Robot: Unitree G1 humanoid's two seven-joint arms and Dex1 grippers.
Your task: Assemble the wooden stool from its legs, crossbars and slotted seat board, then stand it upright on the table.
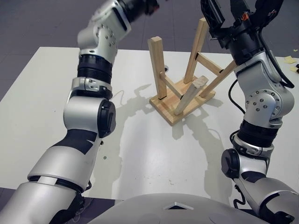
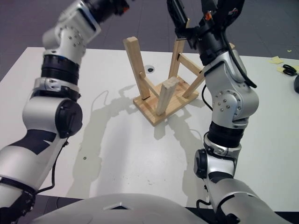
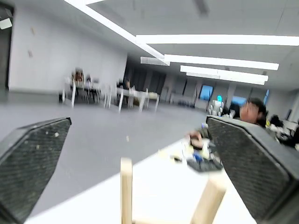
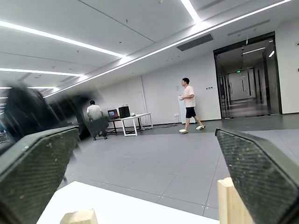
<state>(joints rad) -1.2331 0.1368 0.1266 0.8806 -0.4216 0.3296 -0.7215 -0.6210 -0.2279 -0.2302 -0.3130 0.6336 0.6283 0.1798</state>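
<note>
Long white ceiling light strips (image 4: 60,39) are glowing brightly overhead, lighting the room evenly. The pale wooden upturned stool (image 1: 180,93) is casting a soft grey shadow (image 1: 180,128) just below its base, mid-frame, on the brightly lit white rectangular table (image 1: 154,163).

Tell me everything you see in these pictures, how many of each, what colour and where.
table: one, white, under everything.
seat board: one, light wood, flat on the table's middle.
legs: four, light wood, sticking up from the seat board.
crossbars: two seen, light wood, each joining a pair of legs.
sticky notes: a few, yellow, table's far right edge.
left hand: one, black pads, open, held high left of the legs.
right hand: one, black pads, open, held high by the right legs' tops.
</note>
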